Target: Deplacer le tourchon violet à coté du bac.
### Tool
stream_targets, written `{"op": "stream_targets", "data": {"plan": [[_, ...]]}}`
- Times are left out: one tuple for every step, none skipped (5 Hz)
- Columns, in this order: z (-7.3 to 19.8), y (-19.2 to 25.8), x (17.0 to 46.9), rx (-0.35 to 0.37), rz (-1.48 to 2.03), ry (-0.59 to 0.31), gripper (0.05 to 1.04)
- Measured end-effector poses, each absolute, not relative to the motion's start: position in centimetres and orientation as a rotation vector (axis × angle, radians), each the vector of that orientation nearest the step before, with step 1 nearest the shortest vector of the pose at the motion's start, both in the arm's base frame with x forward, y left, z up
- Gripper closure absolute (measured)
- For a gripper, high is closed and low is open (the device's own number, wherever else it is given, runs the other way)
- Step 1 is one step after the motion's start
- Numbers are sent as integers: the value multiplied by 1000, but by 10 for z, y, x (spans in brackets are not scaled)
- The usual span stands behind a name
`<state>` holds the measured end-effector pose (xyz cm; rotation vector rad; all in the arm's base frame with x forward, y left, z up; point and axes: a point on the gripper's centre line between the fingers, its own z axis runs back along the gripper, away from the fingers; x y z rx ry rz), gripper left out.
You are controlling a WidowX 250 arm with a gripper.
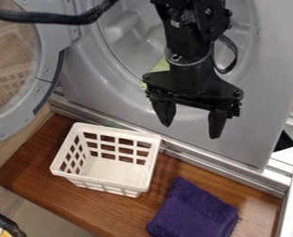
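Below my spread, empty fingers (191,131), the folded purple cloth (194,209) lies on the wooden board (105,210), apart from them; the white basket (115,171) stands beneath and to one side, near the cloth.

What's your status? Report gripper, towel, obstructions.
Gripper open, empty. Purple towel on wooden board, beside white basket, not touching. No obstruction seen between gripper and towel.

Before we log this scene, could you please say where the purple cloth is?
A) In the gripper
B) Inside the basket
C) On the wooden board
C: the cloth lies on the wooden board, with a gap between it and the basket.
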<state>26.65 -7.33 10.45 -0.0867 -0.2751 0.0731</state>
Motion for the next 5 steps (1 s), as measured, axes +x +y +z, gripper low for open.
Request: {"op": "stream_targets", "data": {"plan": [[96,-73,265,-80,78,-252,83],[72,-86,261,-80,42,-216,83],[47,-99,259,-57,12,-169,83],[20,-111,258,-63,-20,-143,83],[-17,-117,253,-39,-37,-95,83]]}}
